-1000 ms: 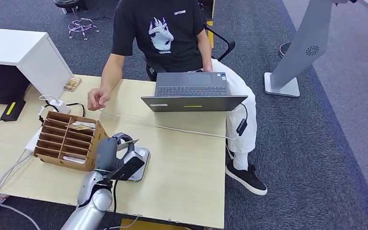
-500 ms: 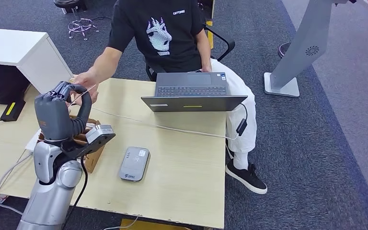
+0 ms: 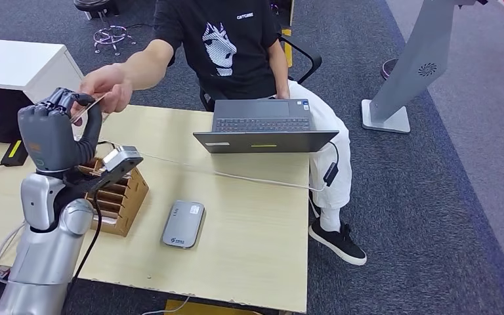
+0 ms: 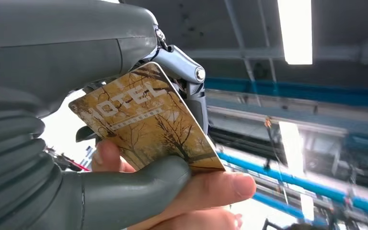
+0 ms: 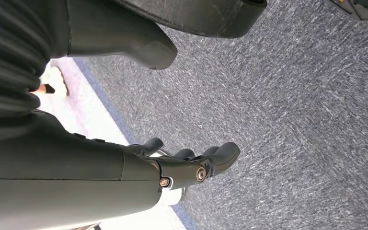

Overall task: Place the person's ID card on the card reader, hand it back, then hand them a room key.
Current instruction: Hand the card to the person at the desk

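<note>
My left hand (image 3: 56,134) is raised above the table's far left side and pinches a golden-brown hotel room key card (image 4: 143,120) between thumb (image 4: 134,196) and fingers. The card (image 3: 85,108) sticks out toward the person. The person's hand (image 3: 108,85) reaches over the table and also grips the card, with their fingers (image 4: 211,187) under its edge. The grey card reader (image 3: 184,224) lies flat on the table with nothing on it. My right hand (image 5: 191,165) hangs over the grey carpet, fingers apart and holding nothing.
A cardboard card rack (image 3: 115,197) stands just below my left arm. An open laptop (image 3: 262,125) sits at the table's far edge in front of the seated person, with a white cable (image 3: 236,176) running across the wooden table (image 3: 249,249). A white cabinet (image 3: 26,72) stands at the far left.
My left hand rose from beside the card reader and rack up toward the person, carrying the key card. The person's hand lifted off the table and took hold of the card.
</note>
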Controlling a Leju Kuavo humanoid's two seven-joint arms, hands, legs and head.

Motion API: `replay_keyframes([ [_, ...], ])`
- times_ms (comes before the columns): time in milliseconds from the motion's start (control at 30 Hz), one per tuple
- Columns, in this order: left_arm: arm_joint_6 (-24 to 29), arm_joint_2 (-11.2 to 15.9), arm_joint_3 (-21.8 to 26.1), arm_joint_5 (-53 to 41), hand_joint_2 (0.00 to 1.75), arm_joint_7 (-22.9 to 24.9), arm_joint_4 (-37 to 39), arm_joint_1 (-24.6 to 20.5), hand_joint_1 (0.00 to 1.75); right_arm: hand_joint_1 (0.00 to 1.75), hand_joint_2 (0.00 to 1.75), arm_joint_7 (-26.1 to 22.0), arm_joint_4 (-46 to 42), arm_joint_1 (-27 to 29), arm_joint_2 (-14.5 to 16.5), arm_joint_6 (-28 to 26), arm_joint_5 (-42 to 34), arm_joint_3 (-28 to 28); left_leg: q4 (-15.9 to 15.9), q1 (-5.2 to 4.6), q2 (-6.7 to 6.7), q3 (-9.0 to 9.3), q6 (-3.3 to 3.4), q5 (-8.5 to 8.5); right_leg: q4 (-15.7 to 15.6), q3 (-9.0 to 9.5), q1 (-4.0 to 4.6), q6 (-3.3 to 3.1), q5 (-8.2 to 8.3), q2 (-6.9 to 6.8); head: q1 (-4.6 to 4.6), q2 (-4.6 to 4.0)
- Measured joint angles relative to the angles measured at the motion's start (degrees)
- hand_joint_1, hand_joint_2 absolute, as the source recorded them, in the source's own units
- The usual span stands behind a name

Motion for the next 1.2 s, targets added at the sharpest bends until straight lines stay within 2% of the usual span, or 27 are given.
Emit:
replay_keyframes([
  [200,3.2,-0.1,2.3,2.0,1.75,-2.0,6.0,-0.8,1.75,0.00,1.75,-0.4,0.0,0.2,-0.2,-0.1,-0.7,0.0,0.0,-0.01,0.00,0.02,0.00,0.00,0.0,0.01,-0.01,0.00,0.01,0.00,0.01,0.00],
  [433,3.5,-1.6,4.7,1.5,1.75,-4.0,9.3,-0.8,1.75,0.00,1.75,-0.9,0.0,0.9,-0.6,-0.1,-0.8,0.0,0.0,-0.01,0.05,-0.05,0.00,0.00,0.0,-0.07,-0.01,-0.03,0.03,0.04,0.02,0.00],
  [467,3.5,-1.8,4.9,1.5,1.75,-4.4,9.5,-0.8,1.52,0.00,1.75,-0.9,0.0,0.9,-0.6,-0.1,-0.8,0.0,0.0,-0.01,0.05,-0.08,0.00,-0.01,0.0,-0.09,-0.01,-0.03,0.03,0.04,0.01,0.00],
  [567,3.5,-2.9,6.1,1.5,1.75,-6.0,9.9,-0.7,0.21,0.00,1.75,-0.9,0.0,1.0,-0.7,-0.2,-0.8,0.0,0.0,-0.02,0.06,-0.18,0.02,-0.02,0.0,-0.18,-0.01,-0.03,0.03,0.04,0.00,0.00],
  [600,3.5,-3.3,6.5,1.5,1.75,-6.6,10.0,-0.7,0.00,0.00,1.75,-0.9,0.0,1.0,-0.7,-0.2,-0.9,0.0,0.0,-0.02,0.05,-0.21,0.02,-0.03,0.0,-0.21,-0.02,-0.02,0.03,0.04,0.01,0.00],
  [833,3.7,-5.5,9.0,2.1,1.75,-8.4,10.1,-0.6,0.00,0.00,1.75,-0.9,0.0,1.1,-0.7,-0.2,-1.1,0.0,0.0,-0.02,0.04,-0.23,0.03,-0.03,0.0,-0.22,-0.02,0.00,0.01,0.01,0.01,0.00],
  [1200,3.7,-5.8,9.0,2.8,1.75,-7.3,7.8,1.1,0.00,0.00,1.75,-0.8,0.0,1.1,-0.7,-0.2,-1.7,0.0,0.0,-0.02,0.02,-0.21,-0.04,0.04,0.0,-0.21,-0.02,-0.05,0.06,0.00,0.01,0.00],
])
